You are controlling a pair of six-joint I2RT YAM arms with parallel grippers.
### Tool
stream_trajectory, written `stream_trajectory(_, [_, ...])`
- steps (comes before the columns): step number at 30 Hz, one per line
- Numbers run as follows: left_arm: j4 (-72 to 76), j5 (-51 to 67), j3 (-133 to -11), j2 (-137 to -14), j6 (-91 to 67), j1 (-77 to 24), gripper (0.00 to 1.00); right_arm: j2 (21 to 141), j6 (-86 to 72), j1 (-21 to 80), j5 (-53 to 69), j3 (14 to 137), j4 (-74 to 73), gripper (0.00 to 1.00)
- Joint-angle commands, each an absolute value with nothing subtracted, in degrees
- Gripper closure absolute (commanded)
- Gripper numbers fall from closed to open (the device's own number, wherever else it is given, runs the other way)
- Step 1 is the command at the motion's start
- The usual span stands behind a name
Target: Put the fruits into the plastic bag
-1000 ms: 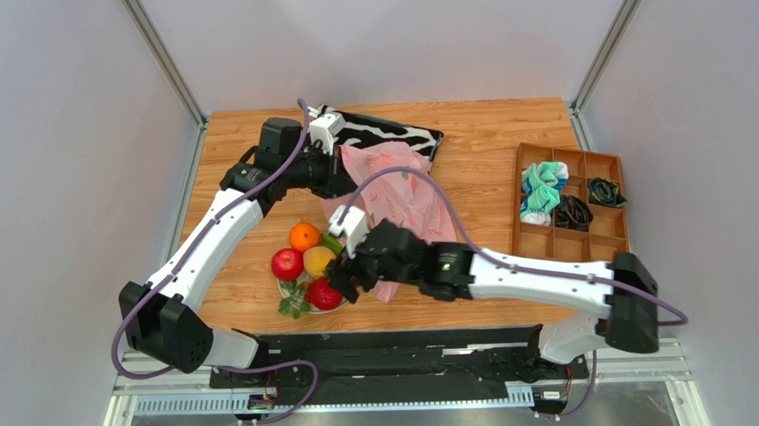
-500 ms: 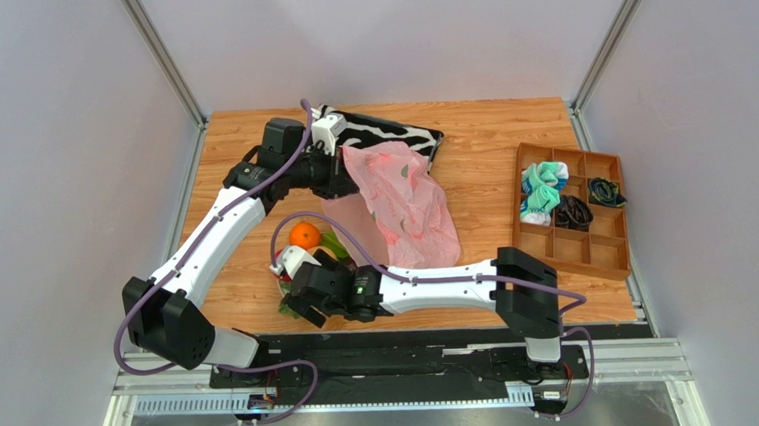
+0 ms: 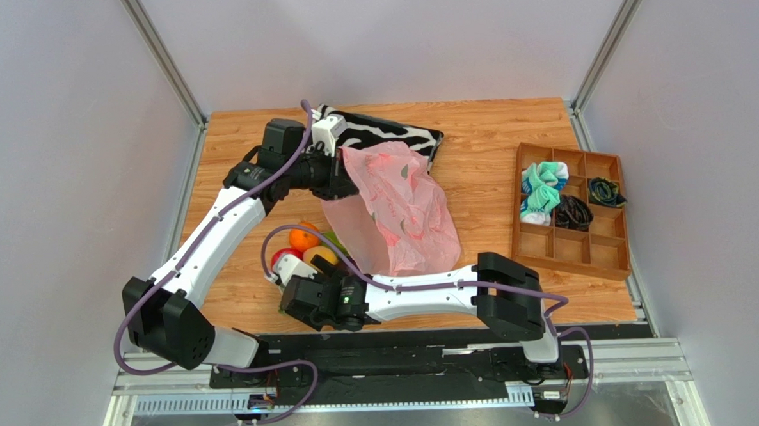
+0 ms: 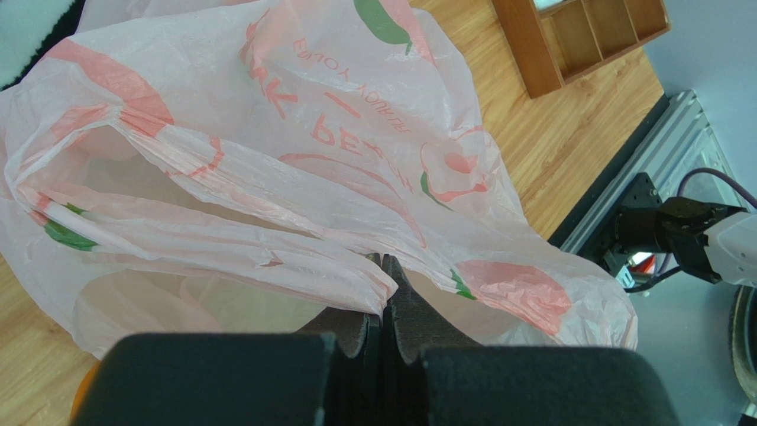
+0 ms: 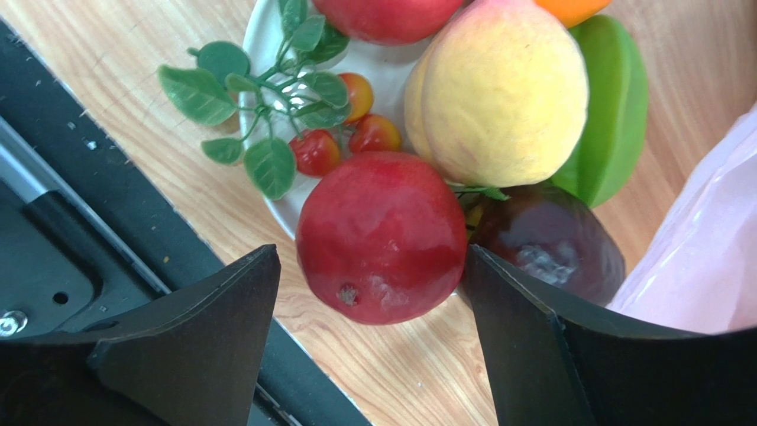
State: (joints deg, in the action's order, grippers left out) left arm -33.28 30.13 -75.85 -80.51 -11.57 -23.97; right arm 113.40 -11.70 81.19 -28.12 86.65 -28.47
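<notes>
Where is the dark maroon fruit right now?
In the right wrist view, the dark maroon fruit lies right of the red fruit, below the yellow-orange one.

Illegible (inverted) print, plastic bag (image 4: pixel 293 169)

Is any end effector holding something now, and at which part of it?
The left end effector pinches the bag at a bunched fold of its film. The right end effector is open on either side of the red fruit and holds nothing.

Wooden table (image 3: pixel 486 131): laid upon it are a zebra-striped pouch (image 3: pixel 390 136), a plastic bag (image 3: pixel 403 212), a plate (image 5: pixel 259 40) (fruits (image 5: pixel 382 235) heaped on it) and a compartmented tray (image 3: pixel 573 248).
</notes>
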Motion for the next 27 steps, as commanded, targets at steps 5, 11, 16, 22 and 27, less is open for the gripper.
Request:
stream_trajectory(5, [-33.22,31.38,-76.46,-78.66,-11.34,-23.99,1.0,117.24,-12.66,81.39,-32.34,91.23,-31.11,0.17])
stream_trajectory(11, [-33.05,31.64,-76.29,-78.66,-11.51,-23.99,1.0,118.39,-12.39,81.39,-33.66,91.58,-31.64,0.16])
stream_trajectory(16, [-33.05,31.9,-76.29,-78.93,-11.69,-23.99,1.0,119.09,-12.39,81.47,-33.4,91.84,-31.55,0.18])
stream_trajectory(22, [-33.05,31.9,-76.29,-78.93,-11.69,-23.99,1.0,118.3,-12.04,81.39,-33.14,90.88,-30.85,0.36])
stream_trajectory(27, [-33.05,32.34,-76.29,-79.01,-11.69,-24.0,1.0,117.25,-11.69,81.39,-31.47,89.39,-29.18,0.47])
